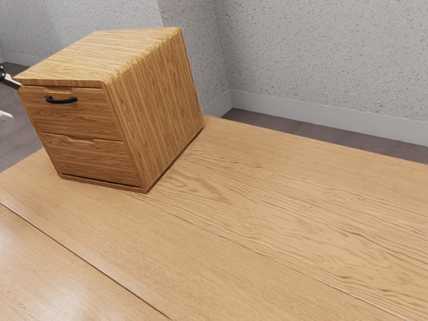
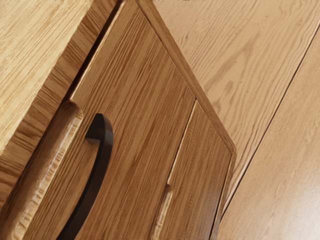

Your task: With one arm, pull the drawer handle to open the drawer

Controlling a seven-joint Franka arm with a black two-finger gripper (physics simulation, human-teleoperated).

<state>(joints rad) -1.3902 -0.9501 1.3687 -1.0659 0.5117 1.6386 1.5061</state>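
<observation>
Your black gripper (image 1: 6, 79) hovers at the light striped-wood two-drawer cabinet (image 1: 150, 93); open or closed, you cannot tell. The black curved drawer handle (image 1: 61, 100) sits near it, just below, on the upper drawer.

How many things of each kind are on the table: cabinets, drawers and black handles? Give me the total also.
wooden cabinet: 1
drawers: 2, the upper drawer and the lower drawer
black handle: 1, on the upper drawer
total: 4
</observation>
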